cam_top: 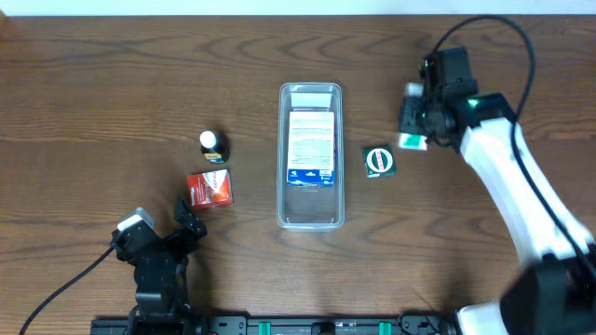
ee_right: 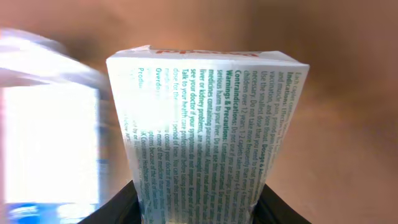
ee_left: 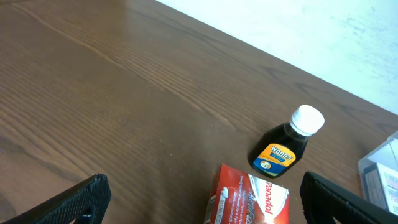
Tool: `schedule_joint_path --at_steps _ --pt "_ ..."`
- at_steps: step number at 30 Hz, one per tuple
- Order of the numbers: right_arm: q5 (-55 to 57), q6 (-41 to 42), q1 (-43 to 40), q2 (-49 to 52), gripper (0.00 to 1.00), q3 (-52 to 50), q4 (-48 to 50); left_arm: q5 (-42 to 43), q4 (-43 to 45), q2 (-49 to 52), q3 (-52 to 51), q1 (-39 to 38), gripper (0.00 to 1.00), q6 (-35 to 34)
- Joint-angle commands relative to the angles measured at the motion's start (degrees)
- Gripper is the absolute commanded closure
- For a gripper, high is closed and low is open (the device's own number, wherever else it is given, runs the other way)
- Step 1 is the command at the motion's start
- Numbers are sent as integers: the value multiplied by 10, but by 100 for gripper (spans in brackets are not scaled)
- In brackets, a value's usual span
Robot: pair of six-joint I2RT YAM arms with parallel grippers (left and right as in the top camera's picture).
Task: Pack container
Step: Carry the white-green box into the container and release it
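The clear plastic container (cam_top: 311,219) lies lengthwise at the table's middle with a white and blue box (cam_top: 311,147) inside it. My right gripper (cam_top: 415,130) is to its right, above the table, shut on a white box with green print (ee_right: 205,124). A blurred white edge of the container (ee_right: 43,124) shows at the left of the right wrist view. My left gripper (cam_top: 191,216) is open and empty at the front left, just short of a red Panadol box (cam_top: 210,188), which lies between its fingers in the left wrist view (ee_left: 252,202).
A small dark bottle with a white cap (cam_top: 212,145) lies beyond the red box, also in the left wrist view (ee_left: 287,144). A green square packet (cam_top: 379,161) lies right of the container. The container's corner (ee_left: 379,171) shows at the left wrist view's right edge.
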Motion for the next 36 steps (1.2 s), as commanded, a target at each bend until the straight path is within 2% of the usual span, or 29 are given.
schedule_joint_path --at_steps 1,8,18,23,27,30,32,36 --pt "-26 7 57 -36 59 9 24 -3 -2 -2 -12 2 2 -5" --pt "-21 46 182 2 59 9 114 -3 -2 -2 -12 2 2 -5" --pt "-20 174 215 162 62 9 191 -3 -1 -2 -12 2 2 -5" --pt "-60 171 215 195 52 9 244 -3 -2 -2 -12 2 2 -5" --pt "-61 171 215 197 36 9 250 -3 -2 -2 -12 2 2 -5" --pt "-61 160 213 196 31 10 252 -3 -2 -2 -12 2 2 -5" --pt "-67 156 210 195 34 11 252 -3 -2 -2 -12 2 2 -5" --pt "-69 155 203 188 53 11 247 -3 -2 -2 -12 2 2 -5"
